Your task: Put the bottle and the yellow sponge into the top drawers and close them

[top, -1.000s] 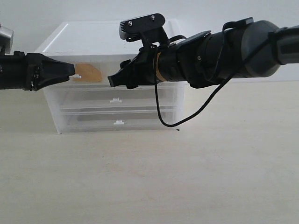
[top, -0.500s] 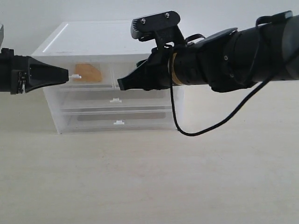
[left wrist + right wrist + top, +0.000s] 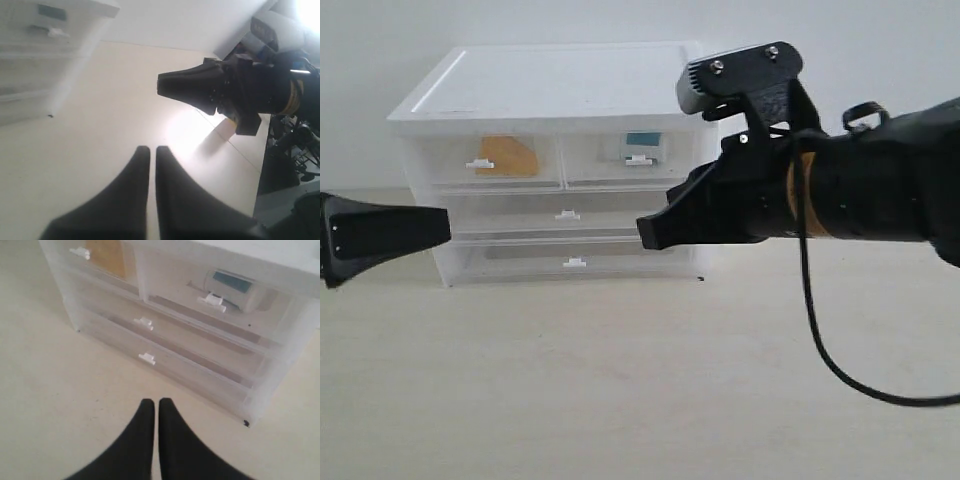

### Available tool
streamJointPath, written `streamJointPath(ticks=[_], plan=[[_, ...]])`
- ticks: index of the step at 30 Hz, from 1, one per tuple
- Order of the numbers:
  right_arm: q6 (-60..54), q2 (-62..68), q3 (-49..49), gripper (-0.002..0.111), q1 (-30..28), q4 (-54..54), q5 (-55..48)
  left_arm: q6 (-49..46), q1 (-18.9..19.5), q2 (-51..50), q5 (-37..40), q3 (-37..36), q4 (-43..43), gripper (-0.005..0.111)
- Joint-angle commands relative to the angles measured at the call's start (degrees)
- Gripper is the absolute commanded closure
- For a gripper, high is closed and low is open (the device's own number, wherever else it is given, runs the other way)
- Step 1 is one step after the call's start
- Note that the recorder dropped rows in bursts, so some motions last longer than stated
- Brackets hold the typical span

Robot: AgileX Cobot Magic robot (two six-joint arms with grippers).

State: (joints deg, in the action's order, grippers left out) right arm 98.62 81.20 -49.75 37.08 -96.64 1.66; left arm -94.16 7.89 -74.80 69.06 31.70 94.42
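Exterior view suggests the job is essentially done. Taking the cabinet [image 3: 560, 85] as the marker, the yellow sponge [image 3: 509, 156] lies inside its upper left compartment and the bottle [image 3: 642, 146] inside its upper right one. Both top drawers [image 3: 585, 165] sit flush with the cabinet front, so they appear closed. Nothing seems left except parking the arms. The left end effector [image 3: 446, 226] hangs off the cabinet's lower left corner, clenched on nothing. The right end effector [image 3: 642, 232] hangs in front of the cabinet's right side, also clenched and empty. The bench [image 3: 620, 390] in front of the cabinet is pale, matt and smooth, and a plain white wall [image 3: 880, 40] stands behind the cabinet.
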Motion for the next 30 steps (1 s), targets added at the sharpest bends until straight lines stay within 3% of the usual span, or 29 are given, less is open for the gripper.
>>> streamJointPath(ticks=[1,12,28,30], plan=[[0.4,-8.7,5.8,0.108,-0.5,3.6,2.7,-0.7,-0.4,8.9,0.9,-6.6,0.9,0.103],[2.0,-22.5,15.5,0.108,-0.5,4.8,4.9,0.0,-0.4,23.1,0.9,-15.4,2.9,0.103],[2.0,-22.8,15.5,0.108,-0.5,4.8,4.9,-0.8,-0.4,24.0,0.9,-15.6,2.9,0.103],[2.0,-22.8,15.5,0.108,-0.5,4.8,4.9,-7.6,-0.7,24.5,0.9,-15.6,5.5,0.103]])
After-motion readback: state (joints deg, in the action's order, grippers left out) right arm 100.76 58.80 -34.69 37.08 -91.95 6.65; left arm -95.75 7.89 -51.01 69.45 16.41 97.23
